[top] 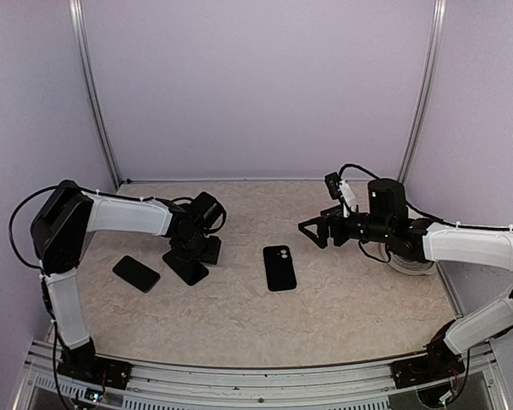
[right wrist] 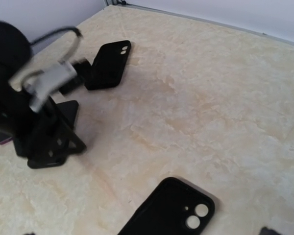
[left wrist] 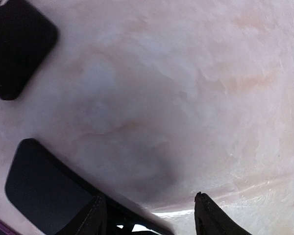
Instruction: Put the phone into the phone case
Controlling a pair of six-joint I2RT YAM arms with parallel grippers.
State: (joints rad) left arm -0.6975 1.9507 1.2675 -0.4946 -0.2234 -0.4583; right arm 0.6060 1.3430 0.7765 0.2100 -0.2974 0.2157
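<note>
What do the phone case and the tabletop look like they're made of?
Phone case: matte black, likely soft plastic or silicone. It shows no glare, and the pale surface shows through its camera cutouts. Tabletop: beige marbled pattern with a slight sheen, possibly laminate or a printed mat; cannot tell which.

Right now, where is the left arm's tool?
Top view: the left tool is low over the table, left of centre, between the thin black slab on its left and the camera-holed black piece mid-table.

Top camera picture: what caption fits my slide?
Black phone and phone case lie apart; left pincer and right pincer open nearby.
</note>
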